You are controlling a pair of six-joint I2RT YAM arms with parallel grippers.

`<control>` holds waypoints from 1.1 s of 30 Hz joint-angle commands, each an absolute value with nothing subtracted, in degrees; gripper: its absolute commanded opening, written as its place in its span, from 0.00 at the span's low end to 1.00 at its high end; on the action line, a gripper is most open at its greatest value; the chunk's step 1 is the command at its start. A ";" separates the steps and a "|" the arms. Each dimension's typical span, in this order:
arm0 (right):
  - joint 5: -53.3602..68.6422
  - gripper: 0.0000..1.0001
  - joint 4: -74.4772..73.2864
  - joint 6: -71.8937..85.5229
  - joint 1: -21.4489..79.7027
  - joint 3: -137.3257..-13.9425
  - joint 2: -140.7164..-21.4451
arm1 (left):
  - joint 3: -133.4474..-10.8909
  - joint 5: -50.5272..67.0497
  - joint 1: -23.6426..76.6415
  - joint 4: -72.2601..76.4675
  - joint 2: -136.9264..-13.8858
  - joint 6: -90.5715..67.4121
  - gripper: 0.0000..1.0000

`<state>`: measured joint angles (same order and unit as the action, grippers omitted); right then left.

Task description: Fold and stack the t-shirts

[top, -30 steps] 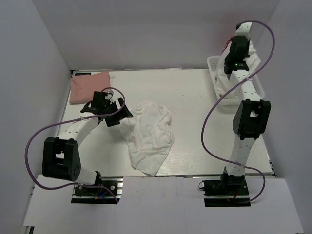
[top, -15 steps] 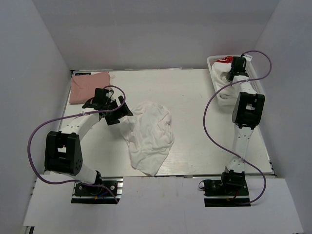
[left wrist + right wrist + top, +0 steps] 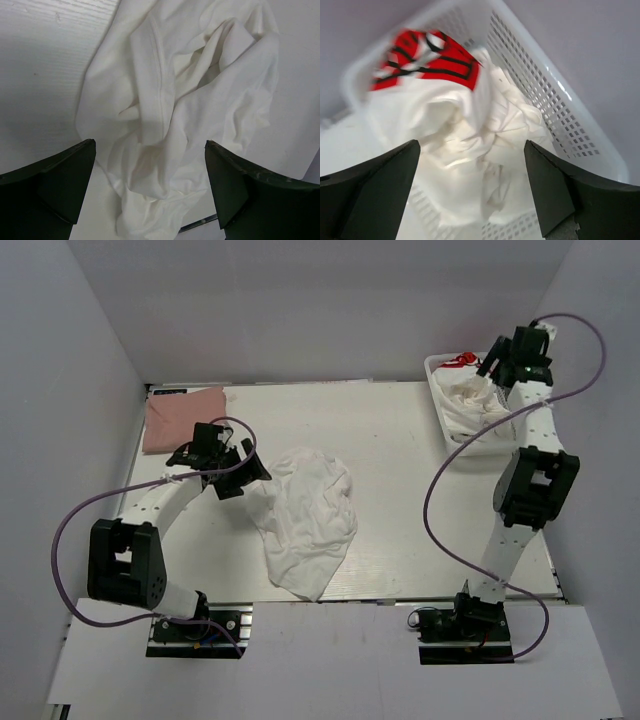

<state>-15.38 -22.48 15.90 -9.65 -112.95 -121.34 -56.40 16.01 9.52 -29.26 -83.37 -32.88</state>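
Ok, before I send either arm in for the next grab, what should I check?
1. Left pincer open and empty: ok.
2. Crumpled white t-shirt lies right under that pincer: ok.
3. That shirt spread flat for folding: not ok.
4. Right pincer open and empty above the basket: ok.
5. Red-print t-shirt exposed in the basket: ok.
6. Basket shirts free of each other: cannot tell.

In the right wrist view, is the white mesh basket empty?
No, the basket holds crumpled white t-shirts, one of them bearing a red and black print.
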 commanded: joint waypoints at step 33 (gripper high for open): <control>14.58 0.90 -17.32 2.38 41.04 -65.28 -99.74 | -54.58 15.64 10.19 -21.62 -95.90 -32.96 0.10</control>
<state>7.88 -25.02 6.20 40.16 -61.54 -96.84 -54.37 13.76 9.63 -23.55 -97.12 -33.21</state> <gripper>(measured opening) 0.902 0.140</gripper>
